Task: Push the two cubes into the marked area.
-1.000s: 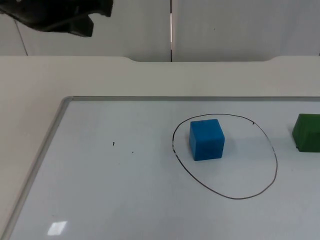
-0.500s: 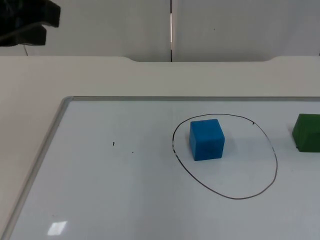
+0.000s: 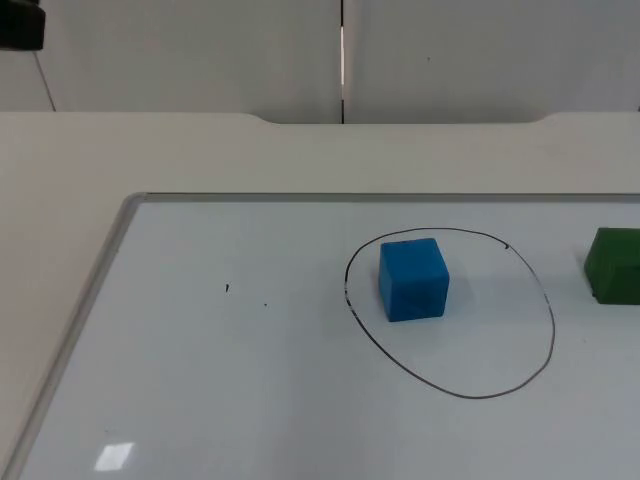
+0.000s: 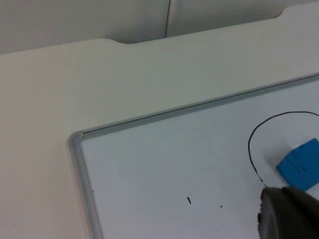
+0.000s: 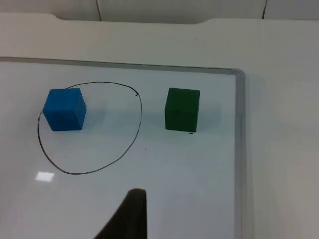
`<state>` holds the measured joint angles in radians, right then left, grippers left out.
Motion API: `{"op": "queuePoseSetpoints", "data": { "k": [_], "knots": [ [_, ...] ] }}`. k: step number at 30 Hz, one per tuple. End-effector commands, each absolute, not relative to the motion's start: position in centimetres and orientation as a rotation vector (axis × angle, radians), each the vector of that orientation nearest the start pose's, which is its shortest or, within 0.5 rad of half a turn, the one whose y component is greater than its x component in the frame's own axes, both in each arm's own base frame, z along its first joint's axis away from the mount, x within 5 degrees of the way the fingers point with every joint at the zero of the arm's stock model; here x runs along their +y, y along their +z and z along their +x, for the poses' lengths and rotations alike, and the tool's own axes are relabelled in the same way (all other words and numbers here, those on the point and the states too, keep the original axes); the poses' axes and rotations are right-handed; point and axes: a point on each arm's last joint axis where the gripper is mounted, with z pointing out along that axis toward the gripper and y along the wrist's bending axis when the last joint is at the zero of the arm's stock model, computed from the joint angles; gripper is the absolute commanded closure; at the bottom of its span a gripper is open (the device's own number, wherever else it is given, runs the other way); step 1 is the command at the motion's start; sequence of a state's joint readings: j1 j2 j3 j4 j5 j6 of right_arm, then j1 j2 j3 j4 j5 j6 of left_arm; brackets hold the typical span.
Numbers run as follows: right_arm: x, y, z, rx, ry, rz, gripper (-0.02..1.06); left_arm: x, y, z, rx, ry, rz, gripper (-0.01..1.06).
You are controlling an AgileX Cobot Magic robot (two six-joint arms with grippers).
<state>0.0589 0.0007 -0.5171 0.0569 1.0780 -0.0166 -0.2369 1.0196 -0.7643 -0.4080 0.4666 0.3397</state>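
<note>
Blue cube [image 3: 413,279] sits inside marked circle [image 3: 450,315], toward its far-left rim. Green cube [image 5: 182,109] outside circle, just beside its right edge, near whiteboard [image 3: 250,380] frame. Both cubes look light, rigid, smooth-faced; likely slide easily on glossy board. Push green cube on its outer flat face, centred, to avoid spinning. Left gripper [image 4: 286,214] high over board's left part, right gripper [image 5: 127,219] above board near green cube; cannot tell fingers' state on either. Board lies on counter [image 3: 300,155].
</note>
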Motion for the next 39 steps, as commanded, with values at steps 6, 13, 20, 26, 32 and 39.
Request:
{"op": "queuePoseSetpoints", "data": {
  "k": [6, 13, 20, 26, 32, 39],
  "knots": [
    [0.4, 28.0, -0.8, 2.045, 0.088, -0.074, -0.01, -5.8, 33.2, 16.6, 2.110, -0.349, 0.374, 1.05],
    [0.4, 28.0, -0.8, 2.045, 0.088, -0.074, -0.01, -5.2, 33.9, 14.3, 2.106, -0.328, 0.402, 1.05],
    [0.4, 28.0, -0.8, 2.045, 0.090, -0.074, -0.01, -4.5, 31.8, 11.8, 2.119, -0.314, 0.404, 1.05],
    [0.4, 28.0, -0.8, 2.045, 0.090, -0.074, -0.01, -3.7, 30.5, 9.3, 2.136, -0.289, 0.363, 1.05],
    [0.4, 28.0, -0.8, 2.045, 0.090, -0.074, -0.01, -2.2, 30.4, 6.7, 2.177, -0.194, 0.317, 1.05],
    [0.4, 28.0, -0.8, 2.045, 0.090, -0.074, -0.01, -1.4, 30.5, 3.7, 2.121, -0.188, 0.289, 1.05]
  ]
}}
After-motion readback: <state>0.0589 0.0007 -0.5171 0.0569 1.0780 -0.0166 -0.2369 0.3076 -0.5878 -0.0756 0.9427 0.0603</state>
